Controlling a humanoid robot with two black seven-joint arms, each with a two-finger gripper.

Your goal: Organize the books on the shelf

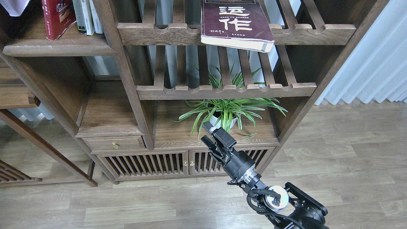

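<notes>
A red book (56, 17) stands leaning on the flat dark-brown shelf (58, 49) at the top left, beside thin white- and grey-spined books (86, 16). At the top-left corner, a corner of a pale white book (16, 5) shows in the air, with the shaded inside of the shelf under it and my left gripper (15, 25) out of view. The thick maroon book (236, 25) lies flat on the upper slatted rack (152, 33), its near end over the front rail. My right gripper (206, 133) hangs low in front of the cabinet, open and empty.
A potted spider plant (227, 111) stands on the lower board just behind my right gripper. A second slatted rack (222, 91) runs under the maroon book. Below are a drawer (114, 144) and slatted cabinet doors (143, 163). White curtains (375, 63) hang at the right.
</notes>
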